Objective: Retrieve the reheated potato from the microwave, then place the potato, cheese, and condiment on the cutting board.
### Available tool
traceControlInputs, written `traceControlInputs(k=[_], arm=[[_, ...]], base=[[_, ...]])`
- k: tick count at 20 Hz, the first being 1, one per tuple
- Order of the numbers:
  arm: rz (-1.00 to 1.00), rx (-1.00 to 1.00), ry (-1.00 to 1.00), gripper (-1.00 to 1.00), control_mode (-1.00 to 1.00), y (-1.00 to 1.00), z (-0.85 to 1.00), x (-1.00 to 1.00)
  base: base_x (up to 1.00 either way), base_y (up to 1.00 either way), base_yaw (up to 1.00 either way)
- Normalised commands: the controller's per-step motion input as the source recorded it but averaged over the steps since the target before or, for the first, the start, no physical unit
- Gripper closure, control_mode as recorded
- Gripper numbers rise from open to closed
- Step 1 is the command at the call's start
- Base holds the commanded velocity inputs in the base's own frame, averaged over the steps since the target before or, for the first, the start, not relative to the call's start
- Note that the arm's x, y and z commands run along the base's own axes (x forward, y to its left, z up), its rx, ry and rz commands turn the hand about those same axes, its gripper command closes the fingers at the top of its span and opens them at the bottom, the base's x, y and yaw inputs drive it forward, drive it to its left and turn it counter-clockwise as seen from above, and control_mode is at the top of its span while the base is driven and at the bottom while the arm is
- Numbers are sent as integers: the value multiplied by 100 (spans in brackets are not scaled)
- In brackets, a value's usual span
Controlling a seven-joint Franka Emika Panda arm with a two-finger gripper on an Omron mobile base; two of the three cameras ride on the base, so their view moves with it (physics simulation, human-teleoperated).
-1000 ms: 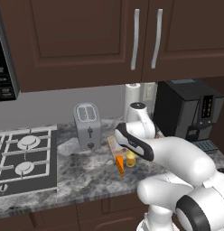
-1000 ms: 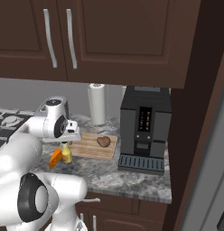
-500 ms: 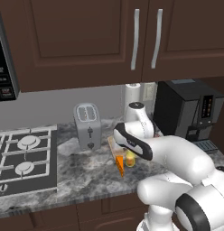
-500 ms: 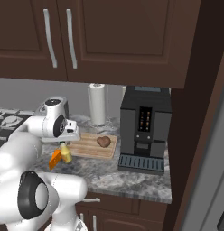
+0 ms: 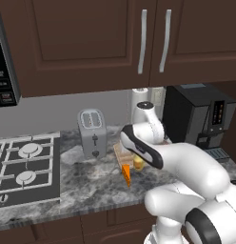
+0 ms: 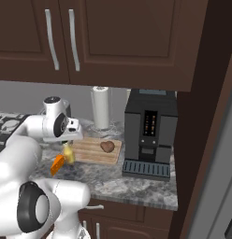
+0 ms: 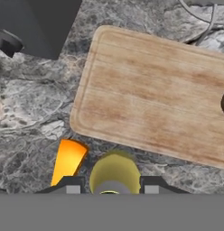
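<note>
End effector point(image 7: 112, 189) gripped the bottle point(image 7: 114, 173) beside the cheese point(image 7: 67, 161); lifting carelessly might have nudged the cheese or tipped the bottle.

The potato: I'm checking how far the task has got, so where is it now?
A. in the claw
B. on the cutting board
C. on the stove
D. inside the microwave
B. The right base view shows the potato lying on the cutting board, near its end toward the coffee machine, while the claw sits around the condiment bottle off the board.
</note>
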Motion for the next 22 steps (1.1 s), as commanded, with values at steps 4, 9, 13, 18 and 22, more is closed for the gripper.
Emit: traceControlInputs(k=[4,9,13,18,22], arm=[[0,-2,0,100,-100,-11,26,10],[1,-1,0,100,-100,-42,1,17],[3,0,2,100,-100,-48,0,25],[8,0,0,100,-100,-37,0,29],[10,0,0,100,-100,-29,0,27]], base=[[0,0,0],[0,0,0],[0,0,0],[0,0,0],[0,0,0]])
